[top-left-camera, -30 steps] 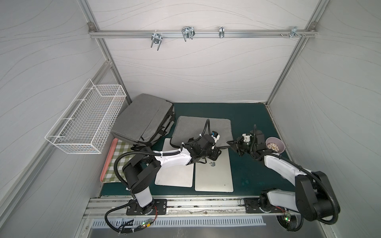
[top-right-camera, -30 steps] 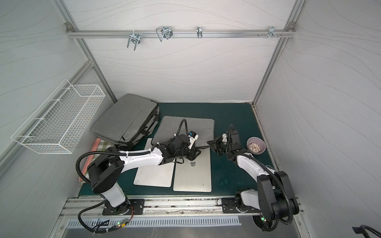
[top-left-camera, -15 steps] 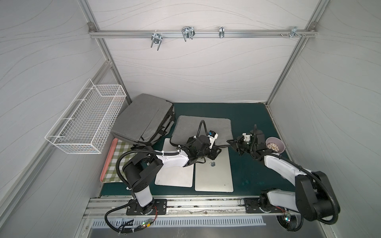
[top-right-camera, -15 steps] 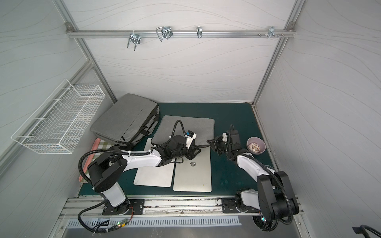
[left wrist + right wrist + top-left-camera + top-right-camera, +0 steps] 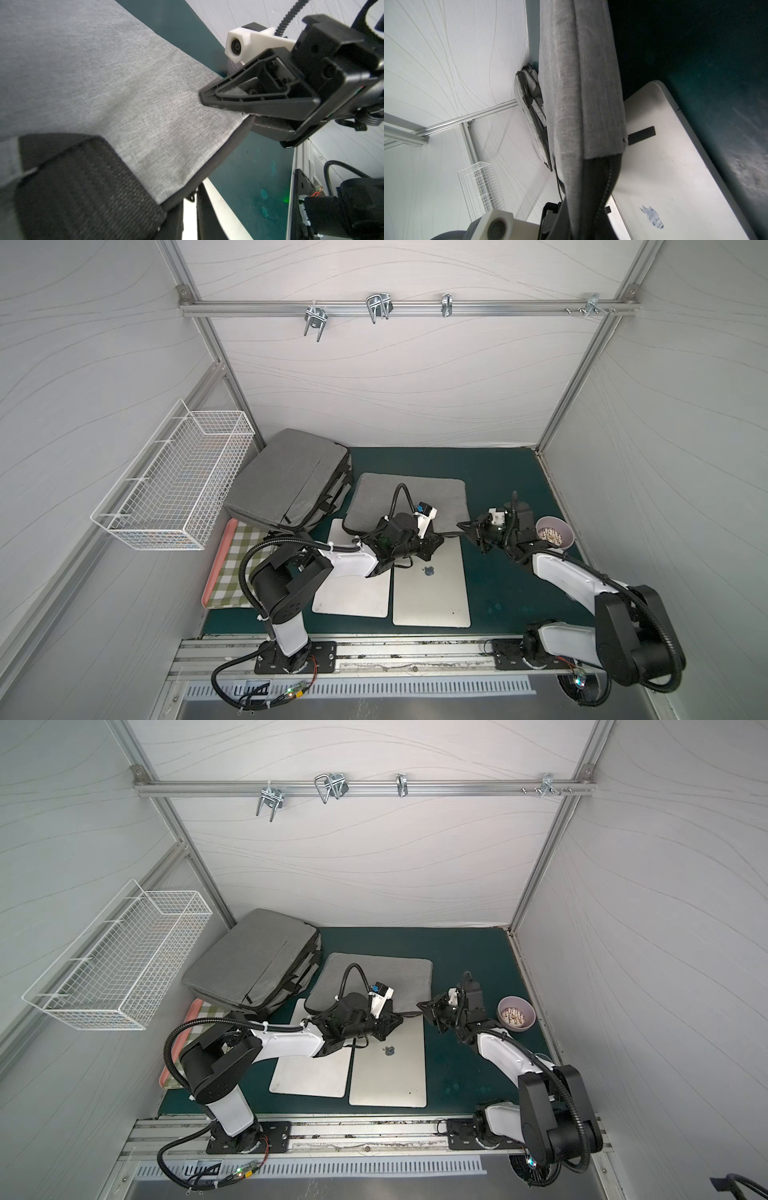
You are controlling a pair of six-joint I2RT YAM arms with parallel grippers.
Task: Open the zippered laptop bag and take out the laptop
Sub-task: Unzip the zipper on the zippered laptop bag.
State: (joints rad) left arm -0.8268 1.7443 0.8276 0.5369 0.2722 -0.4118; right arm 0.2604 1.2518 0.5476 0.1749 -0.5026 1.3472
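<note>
My right claw [image 5: 204, 97] is pressed together on the front right corner of the grey laptop bag [image 5: 415, 493], one finger above the cloth and one beneath, as the left wrist view shows; my left claw [image 5: 438, 537] meets the same front edge nearer the middle, its fingertips at the black zip border, closing around the small zip pull, though that close view is blurred; the bag is at the middle rear of the green tabletop [image 5: 498, 572], its front edge held up by my right claw over the back edge of the silver laptop [image 5: 432, 593], which rests in the open, logo up; a paler laptop [image 5: 353, 593] lies just beside it; a bigger grey bag [image 5: 286, 477] sits rear left, a bowl [image 5: 569, 541] near my right arm.
</note>
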